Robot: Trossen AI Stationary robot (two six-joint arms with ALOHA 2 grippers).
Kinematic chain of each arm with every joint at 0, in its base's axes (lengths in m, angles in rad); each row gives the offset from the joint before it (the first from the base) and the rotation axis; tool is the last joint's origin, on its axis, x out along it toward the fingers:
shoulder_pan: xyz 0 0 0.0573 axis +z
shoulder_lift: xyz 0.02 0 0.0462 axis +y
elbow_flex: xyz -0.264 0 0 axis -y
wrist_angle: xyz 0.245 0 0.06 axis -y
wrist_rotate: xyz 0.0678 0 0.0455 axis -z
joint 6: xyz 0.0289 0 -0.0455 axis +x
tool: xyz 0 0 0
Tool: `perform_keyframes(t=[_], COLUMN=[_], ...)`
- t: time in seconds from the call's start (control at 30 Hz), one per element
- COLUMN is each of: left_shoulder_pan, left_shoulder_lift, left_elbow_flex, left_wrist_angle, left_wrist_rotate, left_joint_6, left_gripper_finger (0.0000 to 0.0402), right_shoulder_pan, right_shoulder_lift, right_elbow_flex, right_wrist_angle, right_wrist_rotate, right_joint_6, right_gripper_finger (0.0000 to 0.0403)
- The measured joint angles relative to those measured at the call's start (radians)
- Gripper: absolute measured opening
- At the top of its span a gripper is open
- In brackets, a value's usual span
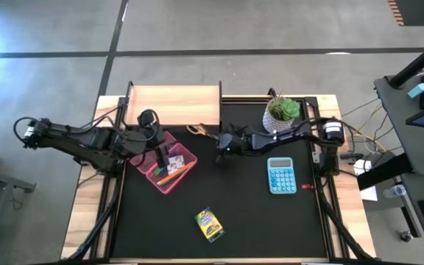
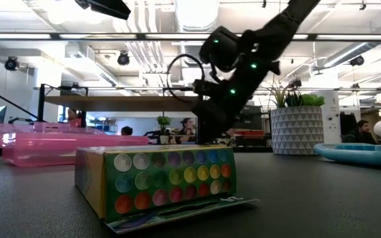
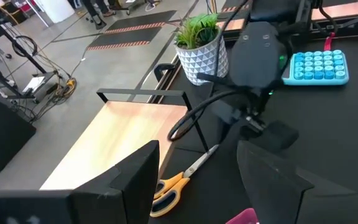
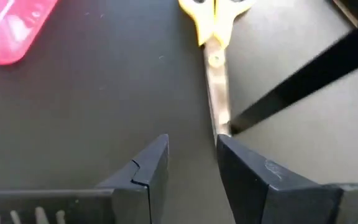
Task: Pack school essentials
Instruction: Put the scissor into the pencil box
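Observation:
Yellow-handled scissors [image 1: 199, 132] lie flat on the black mat by the wooden shelf's near right corner. My right gripper [image 1: 221, 145] is open just beside them; in the right wrist view the blade tip [image 4: 222, 127] lies right ahead of one fingertip [image 4: 232, 149]. My left gripper [image 1: 158, 152] is open and empty above the pink tray [image 1: 172, 169], which holds pencils and a small white patterned square [image 1: 175, 160]. The yellow-green crayon box [image 1: 209, 224] lies on the mat near the front; it also shows in the low view [image 2: 156, 182]. My right gripper has one fingertip right at the scissors' blade tip [image 4: 224, 132], coming along the blades from the table's right. I cannot tell whether it touches. The scissors lie flat on the mat.
A raised wooden shelf [image 1: 174, 105] stands at the back. A potted green plant [image 1: 282, 112] stands at the back right, close to my right arm. A blue calculator [image 1: 281, 175] lies at the right. The mat between the calculator and the pink tray is bare.

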Motion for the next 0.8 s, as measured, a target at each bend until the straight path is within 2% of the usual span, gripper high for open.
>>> perform_keyframes(t=[0.2, 0.5, 0.67, 0.8], left_shoulder_pan=[-0.003, -0.003, -0.003, -0.003], left_shoulder_lift=[0.000, 0.000, 0.000, 0.000], left_elbow_flex=[0.000, 0.000, 0.000, 0.000], left_wrist_angle=[0.000, 0.001, 0.001, 0.001], left_wrist_rotate=[0.000, 0.000, 0.000, 0.000], left_joint_6=[-0.001, -0.001, 0.000, 0.001], left_gripper_finger=[0.0201, 0.0201, 0.0201, 0.0201], right_shoulder_pan=[0.000, 0.000, -0.011, -0.020], right_shoulder_lift=[-0.011, -0.009, -0.009, -0.009], right_elbow_flex=[-0.130, -0.299, -0.334, -0.327], right_wrist_angle=[0.134, 0.503, 0.546, 0.551], right_wrist_rotate=[0.018, 0.014, 0.013, 0.034], right_joint_6=[0.111, 0.138, 0.206, 0.200], right_gripper_finger=[0.0125, 0.0135, 0.0165, 0.0193])
